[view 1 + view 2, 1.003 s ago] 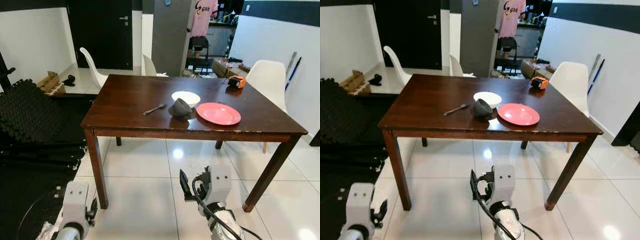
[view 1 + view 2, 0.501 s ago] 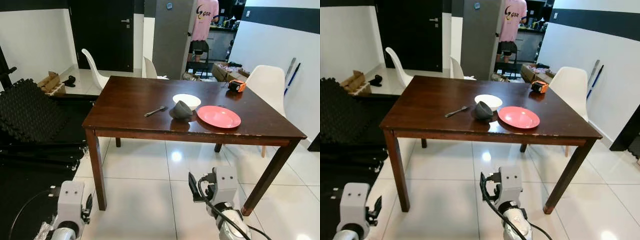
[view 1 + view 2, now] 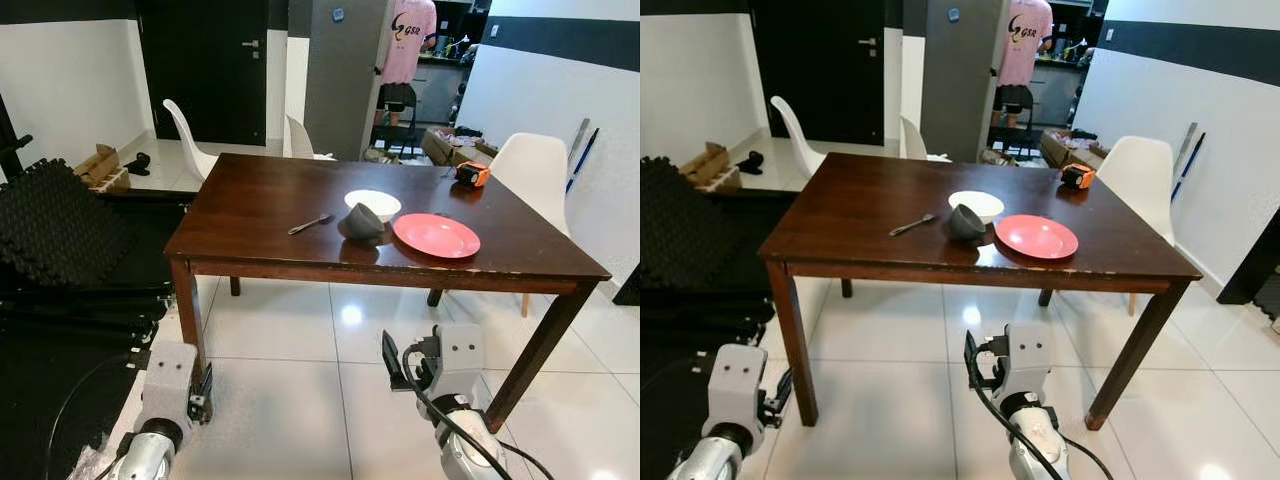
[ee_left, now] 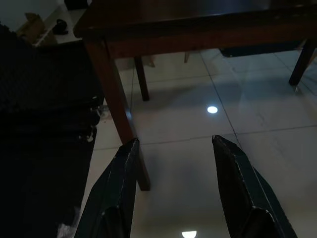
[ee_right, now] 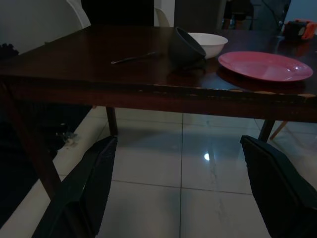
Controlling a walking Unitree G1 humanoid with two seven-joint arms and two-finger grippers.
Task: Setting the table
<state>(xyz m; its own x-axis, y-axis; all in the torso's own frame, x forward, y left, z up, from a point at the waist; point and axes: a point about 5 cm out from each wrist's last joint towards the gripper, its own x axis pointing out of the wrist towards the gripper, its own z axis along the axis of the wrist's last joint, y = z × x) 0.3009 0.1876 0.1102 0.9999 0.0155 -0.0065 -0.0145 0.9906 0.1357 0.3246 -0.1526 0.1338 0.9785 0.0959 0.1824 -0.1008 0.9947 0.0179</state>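
Facing the table, both arms low, nothing picked up yet.

Over the last second I've come no closer, but my arms have swung forward: left gripper [image 4: 173,188] and right gripper [image 5: 178,193] both hang below table [image 3: 250,215] height over the floor tiles, fingers spread wide, holding nothing. Tableware hasn't moved: red plate [image 3: 436,235] near the front edge on my right, grey bowl [image 3: 363,220] tipped on its side just beside it, white bowl [image 3: 372,203] right behind that, fork [image 3: 309,222] lying to the left of the grey bowl. Orange tape measure [image 3: 472,173] sits at the far right corner. My read: still the approach phase; I need to get nearer and raise an arm before reaching anything.
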